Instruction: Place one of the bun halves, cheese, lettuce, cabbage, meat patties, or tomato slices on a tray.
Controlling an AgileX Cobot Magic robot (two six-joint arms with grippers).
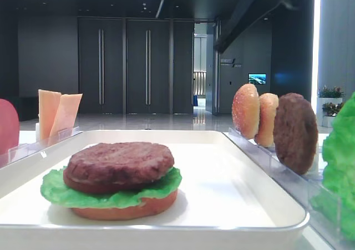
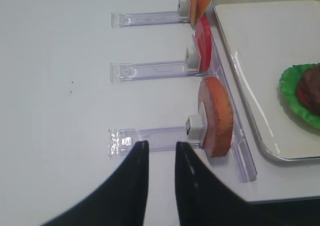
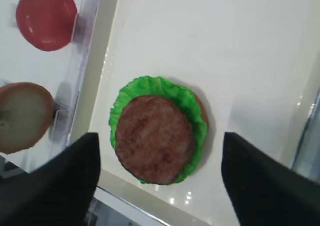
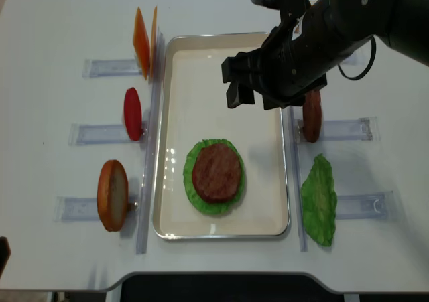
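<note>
patty [image 4: 216, 173]: brown, flat atop lettuce [image 4: 192, 191] and a red-orange base | tray [image 4: 174, 114]: white, holds the stack near its front | second patty [image 1: 295, 132]: upright in right rack | cheese [image 4: 142, 42], tomato [image 4: 133, 114], bun [image 4: 112, 195]: upright in left racks
</note>
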